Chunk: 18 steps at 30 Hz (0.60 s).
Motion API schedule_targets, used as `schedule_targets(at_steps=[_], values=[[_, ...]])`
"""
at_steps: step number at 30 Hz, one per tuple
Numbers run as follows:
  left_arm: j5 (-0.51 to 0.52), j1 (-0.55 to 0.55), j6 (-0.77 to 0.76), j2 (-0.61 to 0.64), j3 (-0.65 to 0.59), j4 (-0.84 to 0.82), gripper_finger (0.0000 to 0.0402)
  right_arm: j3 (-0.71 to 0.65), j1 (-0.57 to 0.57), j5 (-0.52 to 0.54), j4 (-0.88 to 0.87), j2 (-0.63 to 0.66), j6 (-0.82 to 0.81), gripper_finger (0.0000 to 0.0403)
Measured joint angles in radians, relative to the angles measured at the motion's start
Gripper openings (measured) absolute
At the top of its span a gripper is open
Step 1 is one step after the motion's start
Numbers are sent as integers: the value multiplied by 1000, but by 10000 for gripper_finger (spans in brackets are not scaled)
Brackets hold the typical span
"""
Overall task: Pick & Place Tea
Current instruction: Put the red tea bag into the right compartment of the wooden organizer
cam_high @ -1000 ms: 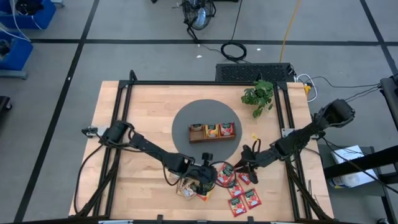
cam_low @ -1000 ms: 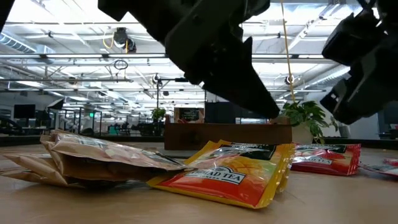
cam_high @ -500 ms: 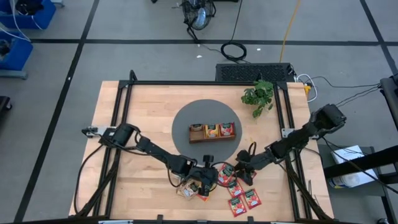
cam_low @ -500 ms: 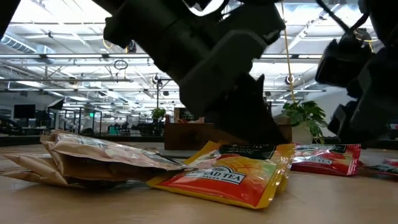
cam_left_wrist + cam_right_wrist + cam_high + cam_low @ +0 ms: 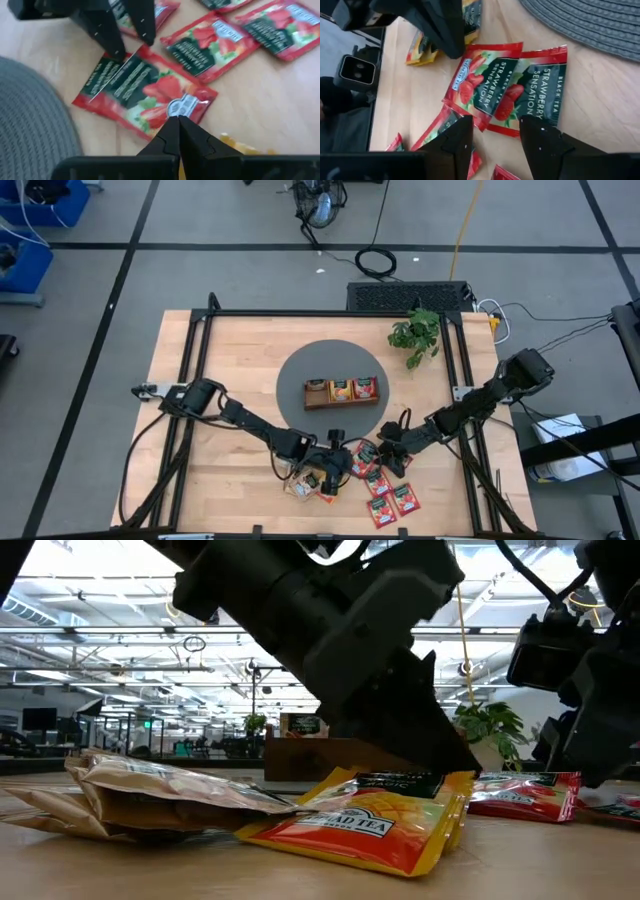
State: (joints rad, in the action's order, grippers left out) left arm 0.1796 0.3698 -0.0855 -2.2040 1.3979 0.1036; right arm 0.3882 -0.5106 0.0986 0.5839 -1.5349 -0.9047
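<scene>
Over the last second my left gripper (image 5: 341,463) has come lower beside the cream and orange sachets at the table's six o'clock edge, over the corner of a red strawberry tea sachet (image 5: 150,90), and my fingers have pressed fully together there. My right gripper (image 5: 495,132) has come lower over the neighbouring red strawberry sachets (image 5: 527,97), its fingers spreading wider apart than before.
</scene>
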Motion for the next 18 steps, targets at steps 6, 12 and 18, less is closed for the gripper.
schedule_targets(at_steps=[6,12,18], values=[[-25,2,-2,0,0,4,9,10,-2,1,-1,1,2,146],[-88,6,2,0,0,2,11,13,-2,1,-6,0,8,145],[-99,6,4,-6,0,8,4,13,-2,1,-6,0,11,143]])
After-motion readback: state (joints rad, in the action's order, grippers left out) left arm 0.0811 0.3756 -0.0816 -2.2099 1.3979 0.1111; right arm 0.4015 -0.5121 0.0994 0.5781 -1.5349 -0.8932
